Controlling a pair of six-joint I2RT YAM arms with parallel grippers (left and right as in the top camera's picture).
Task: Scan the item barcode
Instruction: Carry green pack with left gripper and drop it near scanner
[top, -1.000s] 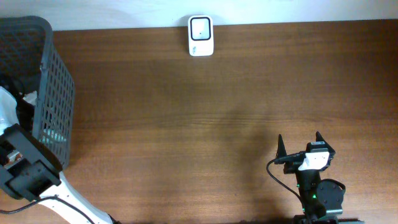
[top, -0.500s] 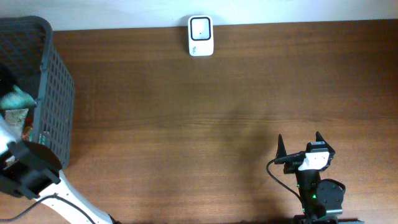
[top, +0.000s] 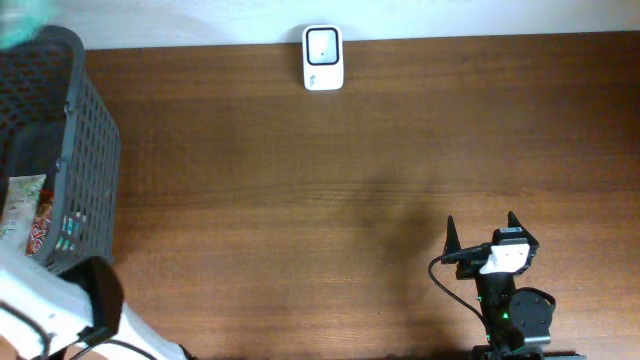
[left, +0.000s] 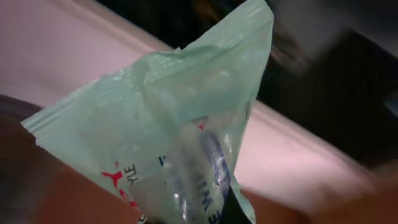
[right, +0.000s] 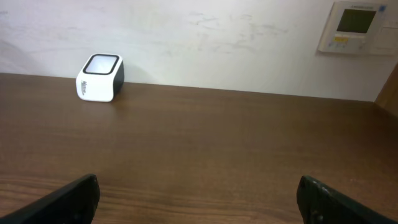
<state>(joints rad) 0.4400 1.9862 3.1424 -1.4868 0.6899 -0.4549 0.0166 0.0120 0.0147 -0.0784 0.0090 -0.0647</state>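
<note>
Hanging blurred at the upper left of the overhead frame, over the far corner of the grey mesh basket (top: 85, 150), a pale green plastic bag (left: 155, 118) with red and blue lettering is pinched by the left gripper (left: 193, 208), its jaws closed on the film. In the wrist view the bag fills the frame, with something clear and rounded inside and no barcode that can be made out. A patterned packet (top: 25, 215) lies in the basket at the left edge. At top centre, by the back edge of the wooden table (top: 300, 200), the white scanner (top: 322, 57) stands with its window facing up, well apart from the bag. At lower right the right gripper (top: 481, 228) rests with its jaws spread wide, holding nothing. By the look of it, the pick is done. Carrying the bag across to the scanner, turning its barcode toward the window and getting a read all remain.
</note>
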